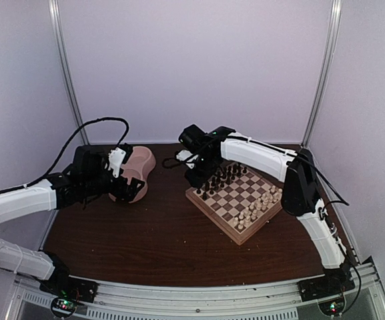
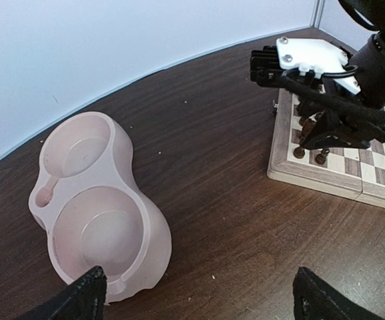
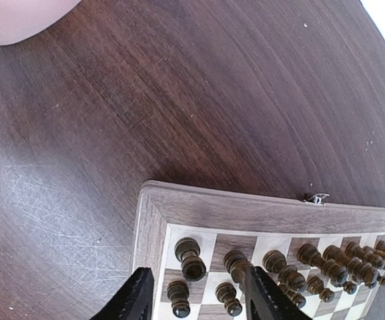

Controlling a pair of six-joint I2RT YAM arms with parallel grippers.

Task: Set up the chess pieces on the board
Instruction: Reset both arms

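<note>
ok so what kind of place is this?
Likely a lab robot cell: dark table walled by white panels, left arm and right arm bolted to a rail at its edge, board as prop.

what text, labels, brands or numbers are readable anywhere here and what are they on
none readable in any view.
board: plain checkered squares, no letters or digits on the border that shows.
pink bowl: no marking visible.
circuit boards at the arm bases: only green lights; any print is too small to read.
</note>
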